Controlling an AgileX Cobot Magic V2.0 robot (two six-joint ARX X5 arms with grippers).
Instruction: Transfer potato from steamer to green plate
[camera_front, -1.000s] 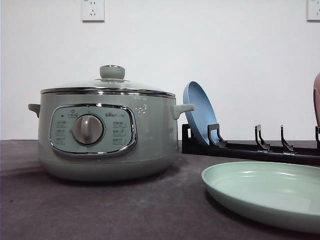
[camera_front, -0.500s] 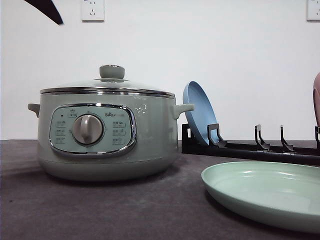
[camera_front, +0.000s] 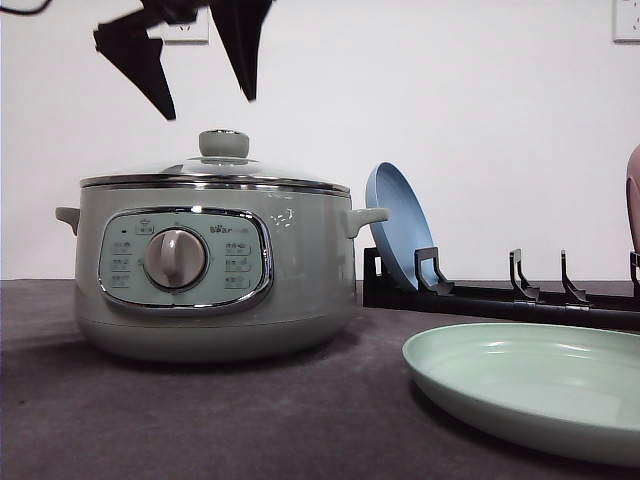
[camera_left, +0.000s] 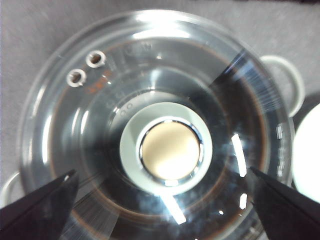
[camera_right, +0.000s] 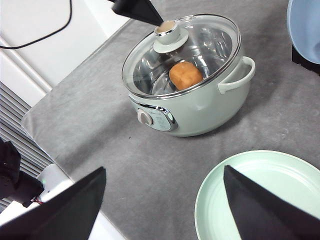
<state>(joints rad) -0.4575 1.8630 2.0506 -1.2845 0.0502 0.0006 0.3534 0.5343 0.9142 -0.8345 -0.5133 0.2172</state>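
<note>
Left gripper (camera_front: 205, 108) spread wide, empty – above steamer (camera_front: 215, 268) lid knob (camera_front: 224, 144); right gripper (camera_right: 165, 200) wide apart, empty

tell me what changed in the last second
The left gripper has come down into the front view from the top, fingers open, and now hangs above the lid knob without touching it. Nothing was grasped. The steamer, its lid, the green plate and the blue plate stayed put.
</note>
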